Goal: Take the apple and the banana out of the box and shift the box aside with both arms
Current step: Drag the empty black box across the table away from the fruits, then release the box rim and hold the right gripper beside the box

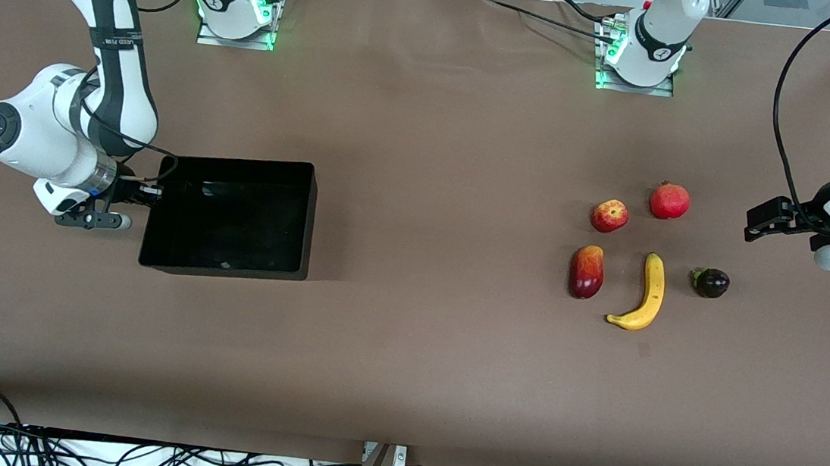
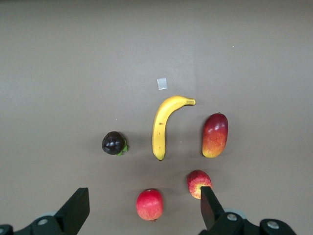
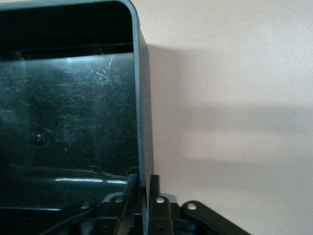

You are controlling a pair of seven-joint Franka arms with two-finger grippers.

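Observation:
The black open-top box (image 1: 234, 215) stands on the table toward the right arm's end. My right gripper (image 1: 148, 194) is shut on its end wall; in the right wrist view the wall (image 3: 143, 122) runs between the closed fingers of the gripper (image 3: 145, 185). The yellow banana (image 1: 645, 293) and the streaked red apple (image 1: 609, 216) lie toward the left arm's end, and both show in the left wrist view, the banana (image 2: 164, 125) and the apple (image 2: 198, 182). My left gripper (image 1: 757, 222) is open and empty in the air beside the fruits; the left wrist view shows it (image 2: 143, 198) too.
A round red fruit (image 1: 669, 201), a red-yellow mango-like fruit (image 1: 586, 272) and a small dark purple fruit (image 1: 712, 283) lie around the banana and apple. Brown table surface (image 1: 446, 228) stretches between box and fruits. Cables run along the table's near edge.

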